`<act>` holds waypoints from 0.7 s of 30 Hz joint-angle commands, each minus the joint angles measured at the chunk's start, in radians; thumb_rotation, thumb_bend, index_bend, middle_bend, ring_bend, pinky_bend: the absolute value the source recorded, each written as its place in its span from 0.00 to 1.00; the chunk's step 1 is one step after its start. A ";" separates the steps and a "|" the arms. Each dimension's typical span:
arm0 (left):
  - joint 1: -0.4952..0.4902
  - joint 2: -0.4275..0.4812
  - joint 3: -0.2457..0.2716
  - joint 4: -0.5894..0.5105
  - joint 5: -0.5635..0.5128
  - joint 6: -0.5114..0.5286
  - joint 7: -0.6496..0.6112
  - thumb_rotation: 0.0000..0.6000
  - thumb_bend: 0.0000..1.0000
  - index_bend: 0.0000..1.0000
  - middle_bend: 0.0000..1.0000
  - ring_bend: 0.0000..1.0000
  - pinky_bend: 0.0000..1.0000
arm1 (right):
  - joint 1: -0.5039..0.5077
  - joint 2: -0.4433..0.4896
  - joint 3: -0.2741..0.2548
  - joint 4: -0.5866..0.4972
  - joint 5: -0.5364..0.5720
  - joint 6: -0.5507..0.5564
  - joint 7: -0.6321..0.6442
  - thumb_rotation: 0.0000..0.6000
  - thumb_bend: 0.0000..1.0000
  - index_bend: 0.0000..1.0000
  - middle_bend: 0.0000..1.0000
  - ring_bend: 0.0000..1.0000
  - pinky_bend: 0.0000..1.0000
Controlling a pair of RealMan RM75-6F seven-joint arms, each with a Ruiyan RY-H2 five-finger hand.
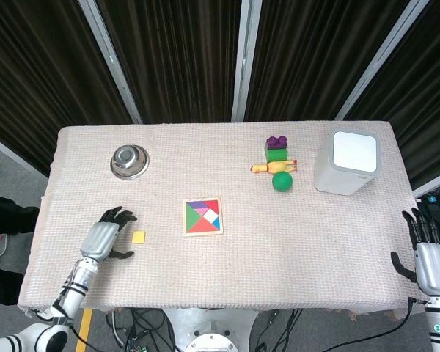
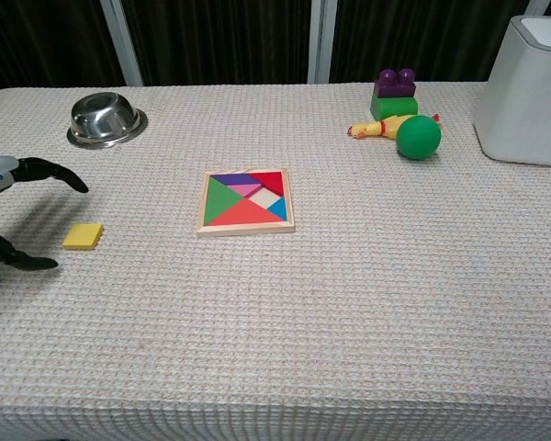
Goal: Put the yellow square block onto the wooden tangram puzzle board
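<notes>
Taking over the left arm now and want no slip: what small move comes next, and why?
Probably ease the left hand a little toward the yellow block and lower its spread fingers around it. The hand is open and holds nothing, just beside the block, which lies flat on the cloth apart from the puzzle board.

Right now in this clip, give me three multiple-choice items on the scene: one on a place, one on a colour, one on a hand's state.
1. Where does the yellow square block lie?
A. on the tangram board
B. on the cloth, between the left hand and the board
C. inside the steel bowl

2. What colour is the ball beside the rubber chicken?
A. green
B. red
C. blue

3. What is the left hand doing?
A. holding the block
B. pressing on the board
C. empty, fingers apart, beside the block

Answers:
1 B: the block sits on bare cloth, left of the tangram board.
2 A: the ball is plainly green.
3 C: in the chest view the fingers stand apart, clear of the block.
</notes>
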 commanded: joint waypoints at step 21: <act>-0.024 -0.035 -0.011 0.015 -0.096 -0.029 0.044 1.00 0.21 0.39 0.18 0.04 0.10 | -0.002 -0.002 0.000 0.018 0.006 -0.008 0.018 1.00 0.27 0.00 0.00 0.00 0.00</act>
